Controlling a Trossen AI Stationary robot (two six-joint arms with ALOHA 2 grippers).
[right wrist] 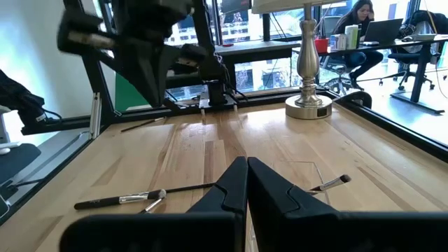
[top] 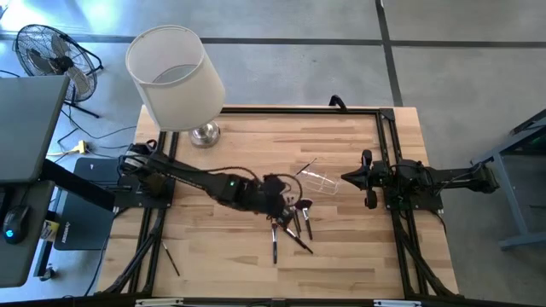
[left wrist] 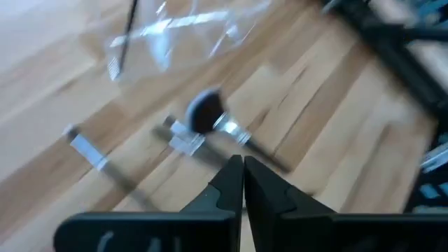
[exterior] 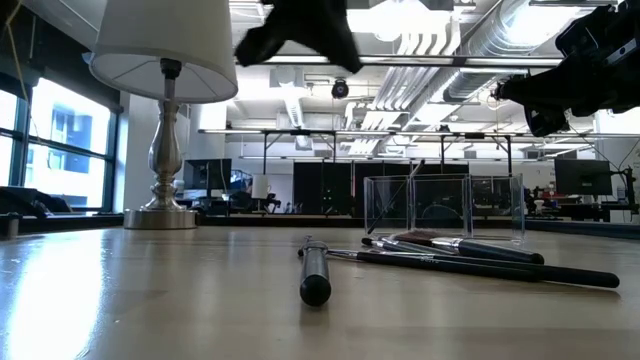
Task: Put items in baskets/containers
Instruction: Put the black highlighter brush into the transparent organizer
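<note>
Left gripper (left wrist: 243,183) above brushes (top: 290,226), fingers pressed together, nothing between them. Clear box (top: 317,182) just beyond fingertips. Right gripper (right wrist: 246,183) apart, fingers pressed together.

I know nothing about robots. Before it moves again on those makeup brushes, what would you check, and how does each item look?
1. Left tool ready to grasp: not ok; shut above the makeup brushes, nothing seen in it.
2. Clear plastic box upright, top open: ok.
3. All brushes boxed: not ok; several lie on the table beside the box.
4. Right tool out of the way: ok; shut, waiting to the box's right.
5. Lamp clear of the work: ok; it stands at the far corner.
</note>
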